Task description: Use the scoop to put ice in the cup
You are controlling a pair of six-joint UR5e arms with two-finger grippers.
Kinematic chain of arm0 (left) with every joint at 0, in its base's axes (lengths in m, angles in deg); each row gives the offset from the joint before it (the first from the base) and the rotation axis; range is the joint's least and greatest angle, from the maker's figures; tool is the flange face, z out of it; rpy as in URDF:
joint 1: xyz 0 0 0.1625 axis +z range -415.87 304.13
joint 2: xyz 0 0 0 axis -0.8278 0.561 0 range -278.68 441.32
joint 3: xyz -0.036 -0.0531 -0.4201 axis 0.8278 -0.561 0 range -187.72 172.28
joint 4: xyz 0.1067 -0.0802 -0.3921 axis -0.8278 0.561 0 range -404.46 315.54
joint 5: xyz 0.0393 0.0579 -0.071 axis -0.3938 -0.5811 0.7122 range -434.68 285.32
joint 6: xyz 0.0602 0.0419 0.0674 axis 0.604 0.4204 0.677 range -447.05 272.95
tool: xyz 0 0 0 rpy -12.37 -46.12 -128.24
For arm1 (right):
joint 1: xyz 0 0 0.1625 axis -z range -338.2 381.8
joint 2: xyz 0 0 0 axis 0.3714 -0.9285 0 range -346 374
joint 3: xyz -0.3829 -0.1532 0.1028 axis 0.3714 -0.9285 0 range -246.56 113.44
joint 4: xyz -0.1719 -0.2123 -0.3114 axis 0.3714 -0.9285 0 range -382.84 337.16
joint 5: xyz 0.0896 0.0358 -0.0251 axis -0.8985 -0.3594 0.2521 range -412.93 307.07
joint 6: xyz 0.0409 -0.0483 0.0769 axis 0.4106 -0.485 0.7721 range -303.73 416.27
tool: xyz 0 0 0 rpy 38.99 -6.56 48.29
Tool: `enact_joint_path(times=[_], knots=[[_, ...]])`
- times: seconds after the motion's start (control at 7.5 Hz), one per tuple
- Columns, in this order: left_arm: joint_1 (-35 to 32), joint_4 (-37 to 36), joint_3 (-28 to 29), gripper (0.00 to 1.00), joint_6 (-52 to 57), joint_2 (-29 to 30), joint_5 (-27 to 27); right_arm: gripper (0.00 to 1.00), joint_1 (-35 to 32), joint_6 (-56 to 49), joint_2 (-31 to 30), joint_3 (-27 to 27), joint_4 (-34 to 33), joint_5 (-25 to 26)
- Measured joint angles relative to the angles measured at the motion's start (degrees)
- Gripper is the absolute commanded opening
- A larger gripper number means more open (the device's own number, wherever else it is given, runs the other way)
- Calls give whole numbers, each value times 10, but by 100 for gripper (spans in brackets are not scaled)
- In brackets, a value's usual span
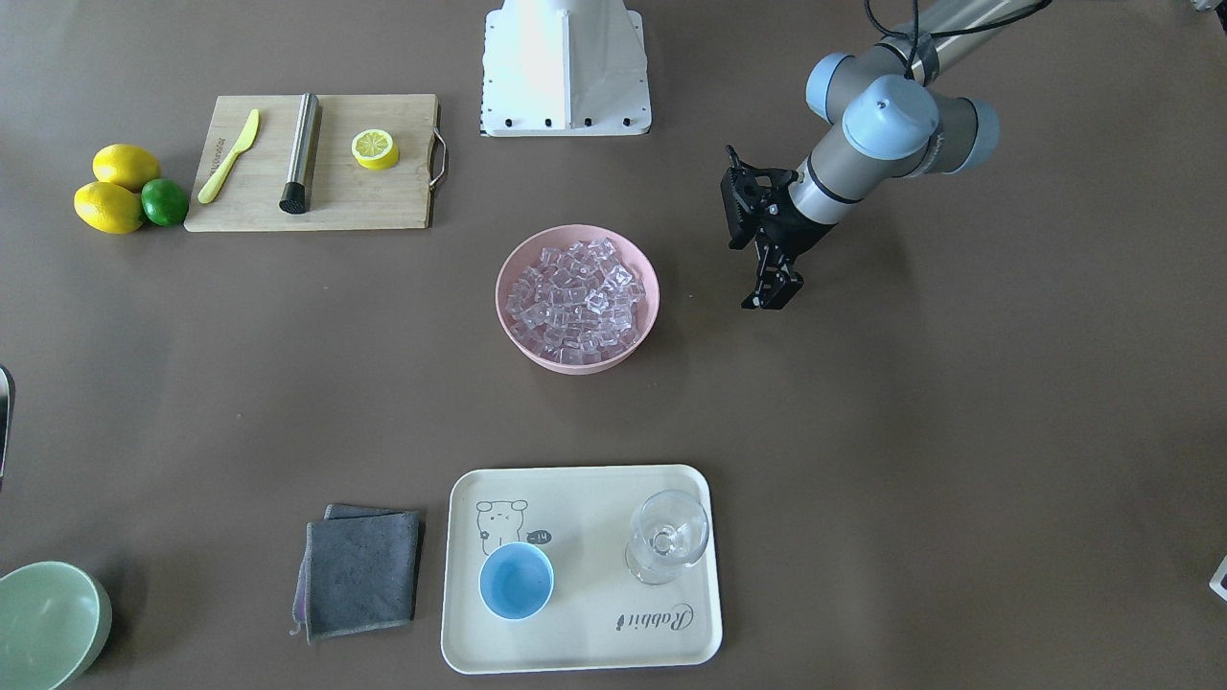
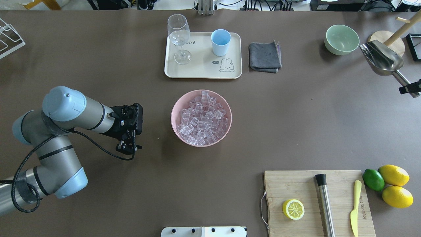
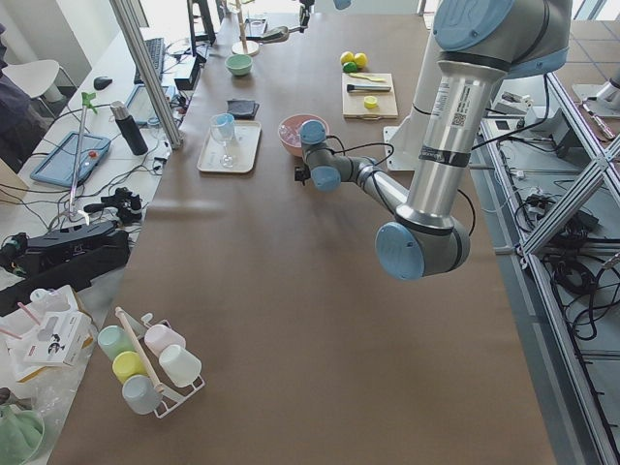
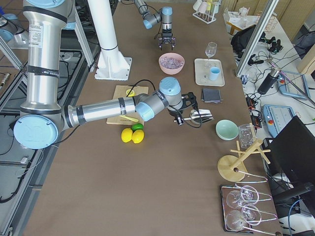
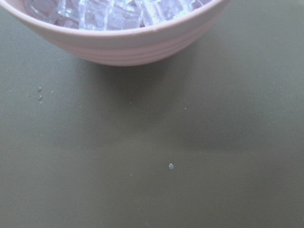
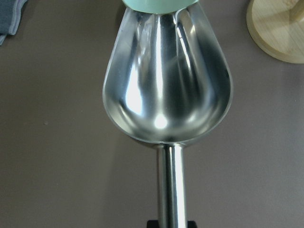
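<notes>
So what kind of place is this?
Likely a robotics lab staged as a drinks station: a robot arm over the table, a monitor alongside, props like the bowl of ice and the cutting board.

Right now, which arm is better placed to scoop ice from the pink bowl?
Right. The right tool grips the scoop by the handle, trough empty. The left tool hovers beside the pink bowl of ice, nearer, but holds nothing, and the scoop is across the table from it.

Brown table (image 2: 98, 49), pink bowl (image 2: 173, 108), tray (image 2: 200, 69), cutting board (image 2: 296, 184)
</notes>
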Motion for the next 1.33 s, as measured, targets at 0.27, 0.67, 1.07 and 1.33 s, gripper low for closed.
enact_joint_path(times=[0.27, 0.67, 1.07, 1.33], knots=[[6, 25, 8, 99, -17, 6, -16, 0, -3, -49, -10, 58, -31, -14], [7, 26, 9, 99, -30, 17, -18, 0, 36, -142, 61, 115, -147, -18], [12, 24, 11, 99, -30, 29, -18, 0, 125, -281, 230, 167, -433, 57], [15, 23, 12, 99, -30, 33, -18, 0, 207, -322, 322, 186, -588, 147]])
